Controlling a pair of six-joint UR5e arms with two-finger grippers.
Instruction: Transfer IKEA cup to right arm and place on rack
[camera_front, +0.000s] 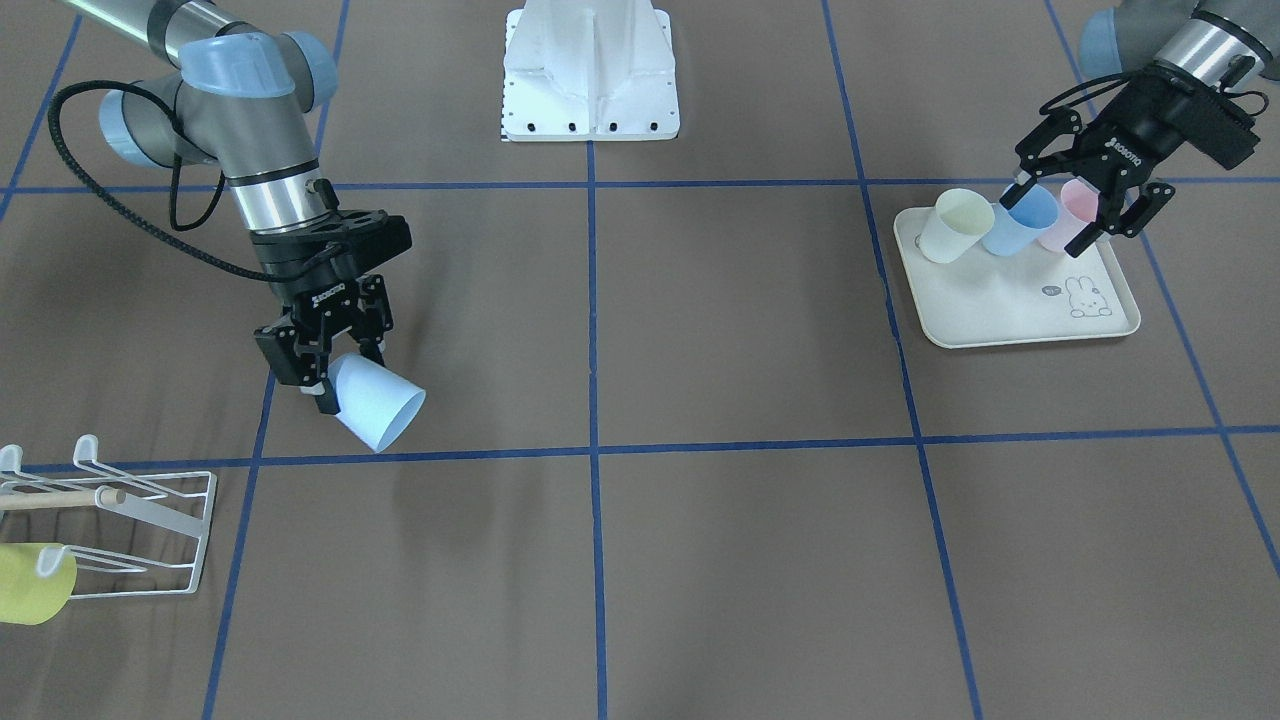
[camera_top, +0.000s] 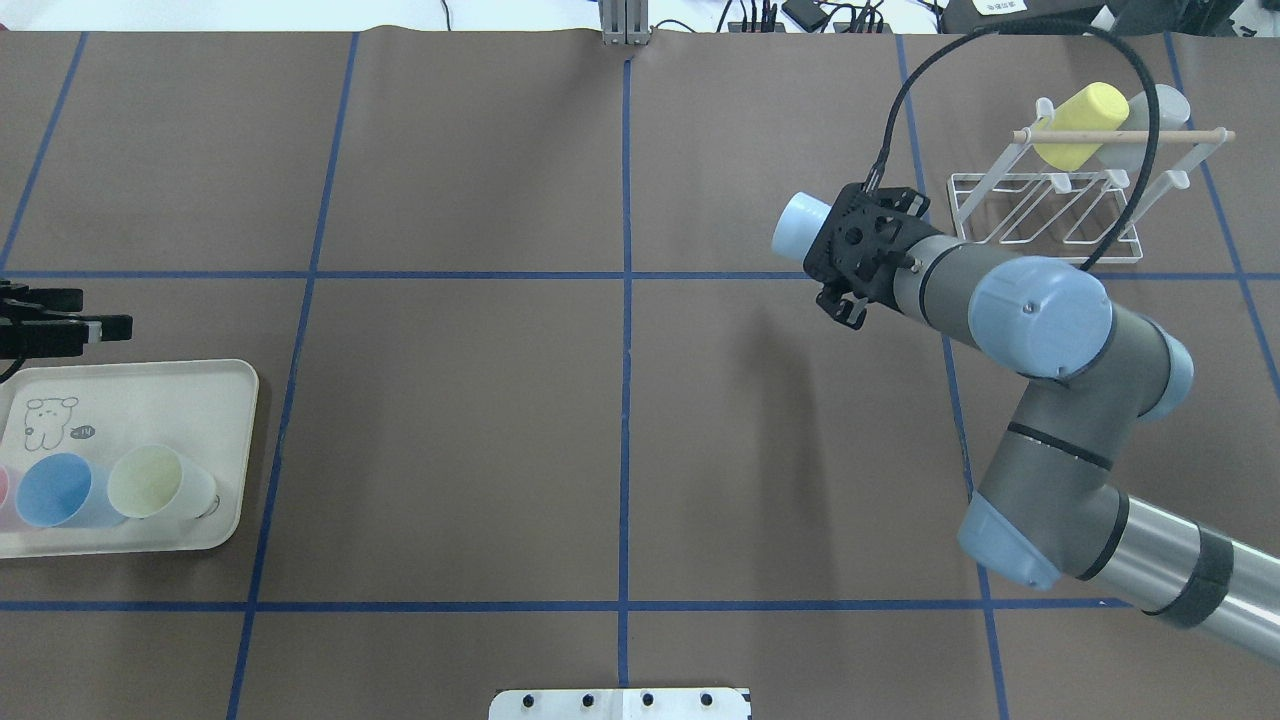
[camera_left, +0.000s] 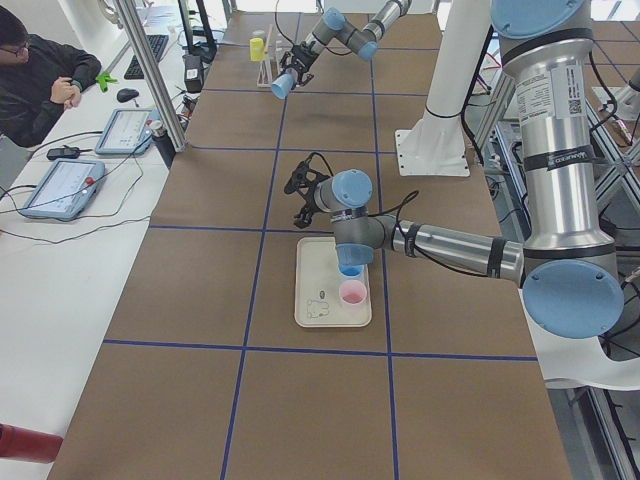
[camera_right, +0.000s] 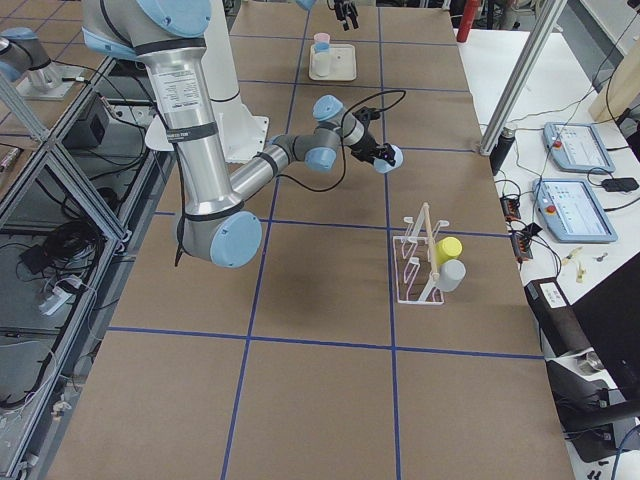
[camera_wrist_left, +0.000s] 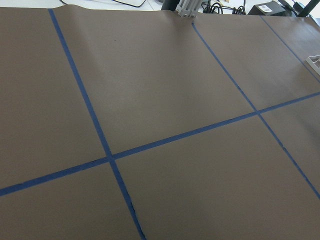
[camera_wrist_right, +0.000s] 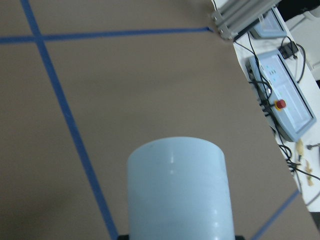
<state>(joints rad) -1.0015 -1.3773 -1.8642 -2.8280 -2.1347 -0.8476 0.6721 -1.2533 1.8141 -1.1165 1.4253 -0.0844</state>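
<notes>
From my console I see the right end effector (camera_front: 345, 378) clamped shut on the narrow base of the pale blue IKEA cup (camera_front: 385, 408). It holds the cup clear above the counter (camera_front: 700, 330), tilted, with the mouth pointing away from the wrist. The cup is near the white wire rack (camera_top: 1045, 215) but not touching it, off the side of the rack that faces the counter's middle. On the rack's prongs sit a yellow cup (camera_top: 1080, 125) and, just beside it, a pale grey cup (camera_top: 1172, 108), with the wooden dowel (camera_top: 1200, 133) running across them. Well apart from the rack, at the opposite end of the counter, lies the cream rabbit-print tray (camera_front: 1000, 310), carrying a cream cup (camera_front: 955, 225), a blue cup (camera_front: 1020, 222) and a pink cup (camera_front: 1058, 230) in a row. The left end effector (camera_front: 1075, 215) hangs raised at that same end, far from the rack, its fingers spread wide with nothing in its grasp.
</notes>
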